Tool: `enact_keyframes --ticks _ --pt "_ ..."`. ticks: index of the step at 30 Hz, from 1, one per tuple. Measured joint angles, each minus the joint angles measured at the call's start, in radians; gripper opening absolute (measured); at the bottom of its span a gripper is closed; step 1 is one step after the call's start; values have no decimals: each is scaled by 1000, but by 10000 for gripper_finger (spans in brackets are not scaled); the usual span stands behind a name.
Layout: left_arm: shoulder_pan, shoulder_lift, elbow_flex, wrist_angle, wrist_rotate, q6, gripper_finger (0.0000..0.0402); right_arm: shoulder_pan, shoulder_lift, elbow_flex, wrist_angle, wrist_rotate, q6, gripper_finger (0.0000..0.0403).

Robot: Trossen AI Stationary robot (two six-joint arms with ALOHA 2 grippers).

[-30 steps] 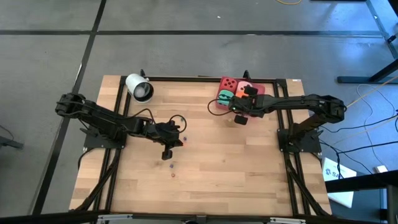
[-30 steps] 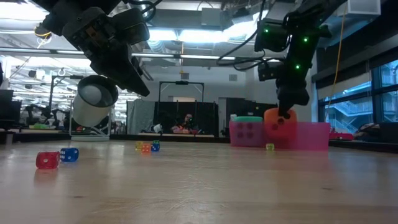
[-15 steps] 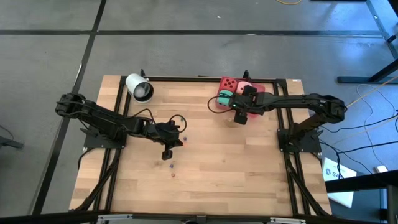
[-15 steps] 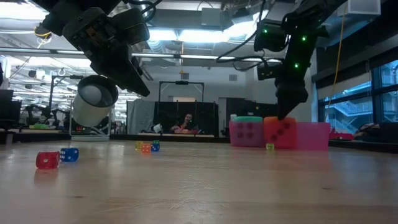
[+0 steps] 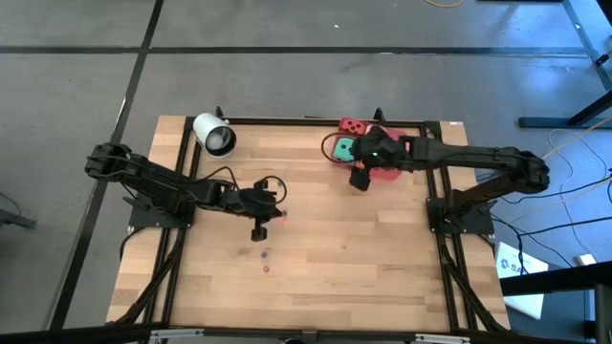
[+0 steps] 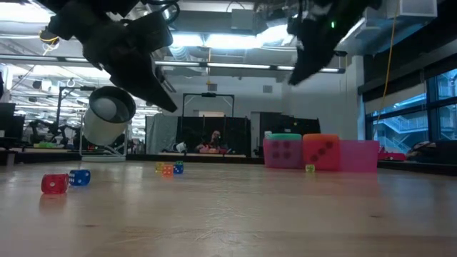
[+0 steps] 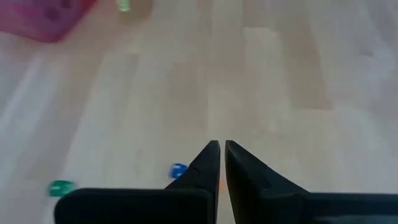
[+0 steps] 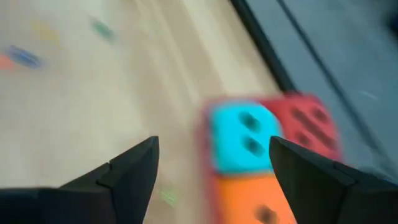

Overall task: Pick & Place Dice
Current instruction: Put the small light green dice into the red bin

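Bright overhead ceiling light; heavy motion blur in the right wrist view.

The table is seen to be pale wood planks with a smooth, faintly satin finish. The arms and gripper fingers appear matt dark plastic or metal. The dice look soft and matt. The cylinder at ten o'clock looks smooth, slightly glossy.

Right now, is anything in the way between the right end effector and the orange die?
Nothing visible. The right end effector is open above the clustered dice, and the orange die lies bare beside the green die and red die.
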Motion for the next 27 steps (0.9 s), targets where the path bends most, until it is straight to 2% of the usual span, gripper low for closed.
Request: enact_keyframes --ticks 3,8,14,21,24,27 --pt "0 0 0 0 -39 23 20 31 -20 -17 145 -102 28 297" --pt "0 -38 -1 -13 -76 48 21 104 -16 -131 439 -167 29 297" --pt "0 -156 -14 -38 -131 55 21 187 -13 -318 812 -167 62 297" --pt "0 -321 -145 65 -166 30 20 263 18 -555 1319 -167 183 297" --pt "0 -364 -198 134 -205 26 20 281 56 -604 1468 -163 237 297" --pt "0 -378 -216 156 -258 27 22 293 102 -601 1509 -129 254 297"
